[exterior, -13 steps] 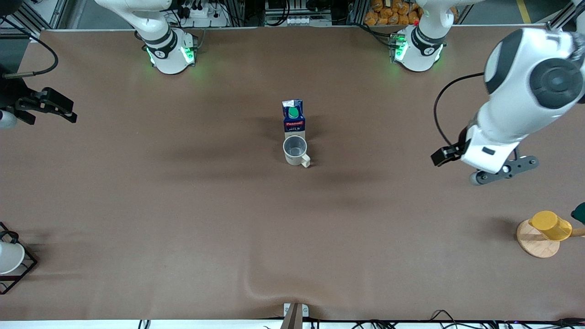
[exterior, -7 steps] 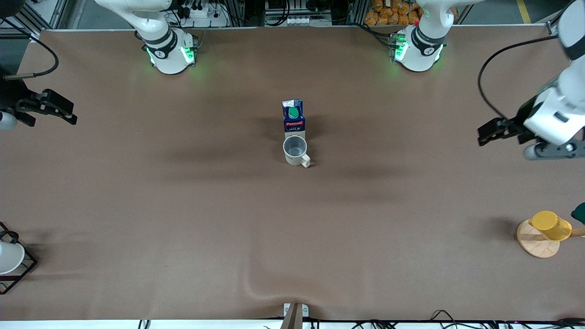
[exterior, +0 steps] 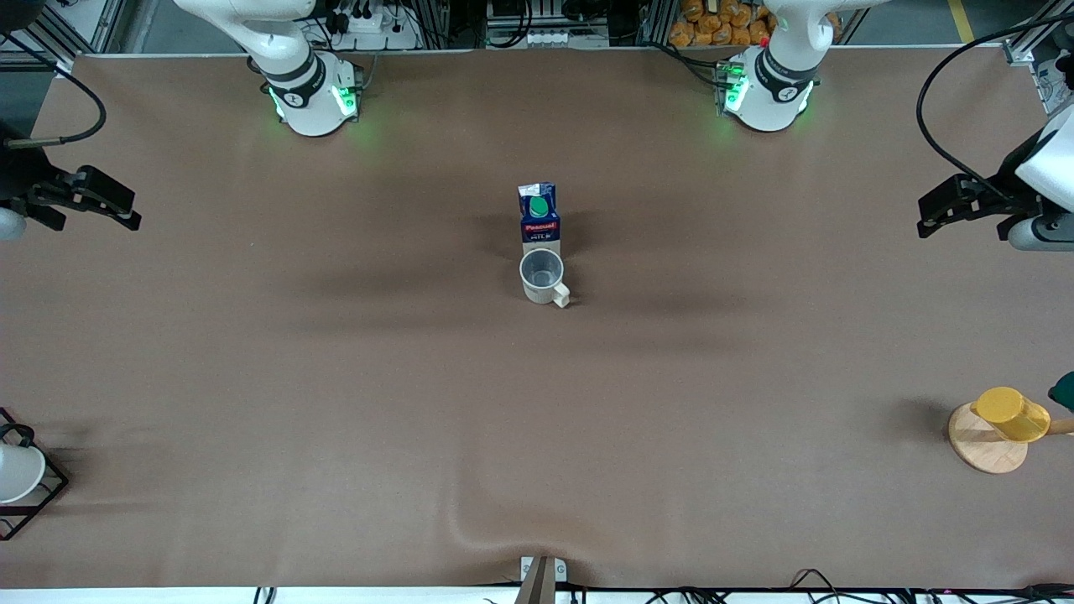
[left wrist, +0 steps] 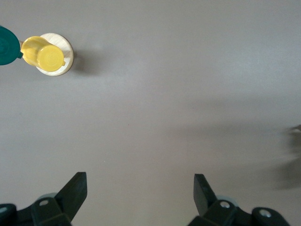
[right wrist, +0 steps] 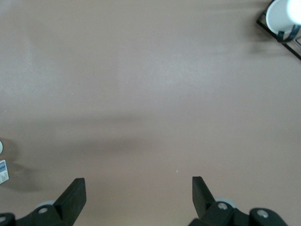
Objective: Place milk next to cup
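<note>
Meanwhile, taking the front view from its right-arm side across, the right gripper [exterior: 84,201] waits over the table's edge at the right arm's end, well apart from the off-white cylindrical mug with a grey inside and squarish handle [exterior: 544,278]; its wrist view shows the two black fingers [right wrist: 75,193] spread wide with nothing between them. At the table's middle the small dark blue and white gable-top milk carton with a green round cap [exterior: 539,215] stands upright, just beside the mug and farther from the front camera than it, seemingly touching. The change lies at the left arm's end: over the last second the left gripper [exterior: 965,205] has drawn away from the mug and up toward the table's edge, fingers [left wrist: 75,188] apart and empty. That retreat suggests the placing is done and the arm is clearing off. Much of the left arm is cut off by the frame, as is the right arm's wrist. The yellow cup on a round wooden base [exterior: 1003,424] is next to a dark green thing whose shape cannot be made out, and the white cup in a black wire rack [exterior: 21,474] is cropped.
</note>
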Motion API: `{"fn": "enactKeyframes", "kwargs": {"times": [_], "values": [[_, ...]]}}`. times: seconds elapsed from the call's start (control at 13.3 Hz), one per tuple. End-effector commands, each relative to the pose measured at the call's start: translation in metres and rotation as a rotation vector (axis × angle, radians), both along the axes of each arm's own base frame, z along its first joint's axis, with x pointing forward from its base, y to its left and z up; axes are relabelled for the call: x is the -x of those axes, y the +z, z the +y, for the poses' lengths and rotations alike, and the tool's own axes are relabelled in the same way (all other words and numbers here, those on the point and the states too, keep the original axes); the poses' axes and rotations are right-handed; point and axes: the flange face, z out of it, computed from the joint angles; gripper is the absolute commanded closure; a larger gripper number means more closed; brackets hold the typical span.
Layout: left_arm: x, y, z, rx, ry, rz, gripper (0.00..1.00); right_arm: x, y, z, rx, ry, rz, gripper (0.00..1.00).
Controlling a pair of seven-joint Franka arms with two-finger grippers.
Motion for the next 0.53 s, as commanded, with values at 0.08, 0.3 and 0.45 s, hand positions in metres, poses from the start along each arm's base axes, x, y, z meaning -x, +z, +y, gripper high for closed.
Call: {"fn": "enactKeyframes", "kwargs": {"times": [0.08, 0.3, 0.45], "values": [[0.0068, 0.0024, 0.0079, 0.027, -0.001, 0.032, 0.0, 0.0079, 0.0095, -0.0077, -0.001, 0.0, 0.0, 0.0], [0.0113, -0.0004, 0.0065, 0.025, -0.001, 0.072, 0.0, 0.0044, 0.0132, -0.0069, 0.006, 0.078, -0.019, 0.0], [0.0117, -0.0026, 0.0055, 0.026, -0.003, 0.078, 0.0, 0.0036, 0.0119, -0.006, 0.004, 0.078, -0.019, 0.0]]}}
